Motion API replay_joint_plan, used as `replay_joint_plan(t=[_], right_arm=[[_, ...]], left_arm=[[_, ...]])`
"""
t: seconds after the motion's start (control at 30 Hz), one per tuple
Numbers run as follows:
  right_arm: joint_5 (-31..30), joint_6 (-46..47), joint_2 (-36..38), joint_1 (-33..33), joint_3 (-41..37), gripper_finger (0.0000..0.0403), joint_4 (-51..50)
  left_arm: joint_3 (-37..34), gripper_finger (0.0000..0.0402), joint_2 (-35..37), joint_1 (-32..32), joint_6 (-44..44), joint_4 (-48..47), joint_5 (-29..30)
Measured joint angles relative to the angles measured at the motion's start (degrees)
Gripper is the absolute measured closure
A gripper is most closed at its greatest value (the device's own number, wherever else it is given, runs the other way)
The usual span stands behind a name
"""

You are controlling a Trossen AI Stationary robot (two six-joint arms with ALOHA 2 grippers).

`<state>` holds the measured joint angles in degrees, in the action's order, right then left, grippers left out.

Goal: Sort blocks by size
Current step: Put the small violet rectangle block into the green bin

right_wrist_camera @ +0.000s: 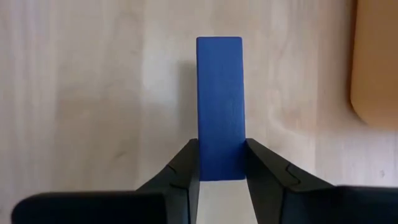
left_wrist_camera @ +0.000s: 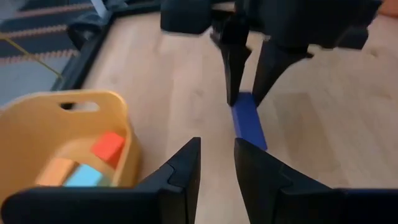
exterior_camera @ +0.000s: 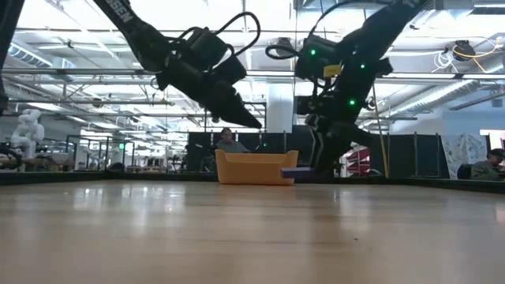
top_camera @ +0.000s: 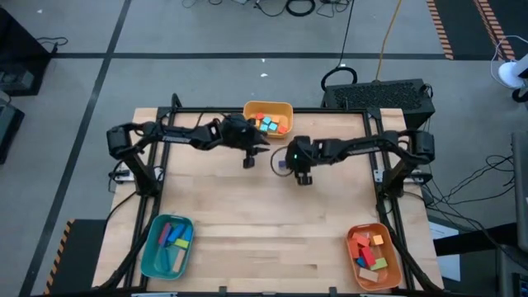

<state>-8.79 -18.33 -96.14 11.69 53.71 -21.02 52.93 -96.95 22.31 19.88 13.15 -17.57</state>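
My right gripper clamps one end of the blue block, held just above the worktop just beside the yellow tray. Left gripper near tray, narrow, empty.

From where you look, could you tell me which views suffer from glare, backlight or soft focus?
Low view: bright ceiling lights backlight both arms into silhouettes, and the table shows a pale sheen. Left wrist view: the yellow tray and the blue block look soft. Right wrist view: the right claw grips the block in even light.
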Motion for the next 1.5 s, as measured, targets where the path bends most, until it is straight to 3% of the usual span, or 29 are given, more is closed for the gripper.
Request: replay_joint_plan(t=[0.27, 0.63, 0.77, 0.87, 1.0, 1.2, 1.5], right_arm=[[3.0, -0.6, 0.0, 5.9, 0.0, 0.0314, 4.9], [2.9, -0.9, 0.0, 6.3, 0.0, 0.0314, 16.2], [2.9, -1.1, 0.0, 6.3, 0.1, 0.0314, 16.5], [2.9, -1.0, 0.0, 6.3, 0.1, 0.0314, 16.2], [2.9, -0.9, 0.0, 6.2, 0.1, 0.0314, 15.9], [2.8, -0.9, 0.3, 6.2, 0.1, 0.0314, 16.0], [2.8, -0.8, 3.0, 5.5, 0.1, 0.0314, 16.1]], left_arm=[[0.0, 0.0301, 0.0, 1.5, -0.9, 4.1, -3.3], [0.0, 0.0301, 0.0, 0.4, -4.5, 3.1, -3.3], [0.0, 0.0296, 0.0, -0.4, -0.5, 1.5, -2.8], [0.0, 0.0271, 0.0, -1.3, 1.5, 1.2, 0.6], [0.0, 0.0208, 0.0, -1.8, 1.7, 1.2, 4.4], [0.0, 0.0121, 0.0, -1.8, 1.7, -0.3, 4.6], [0.1, 0.0107, -3.7, -1.8, 1.7, 1.0, 4.6]])
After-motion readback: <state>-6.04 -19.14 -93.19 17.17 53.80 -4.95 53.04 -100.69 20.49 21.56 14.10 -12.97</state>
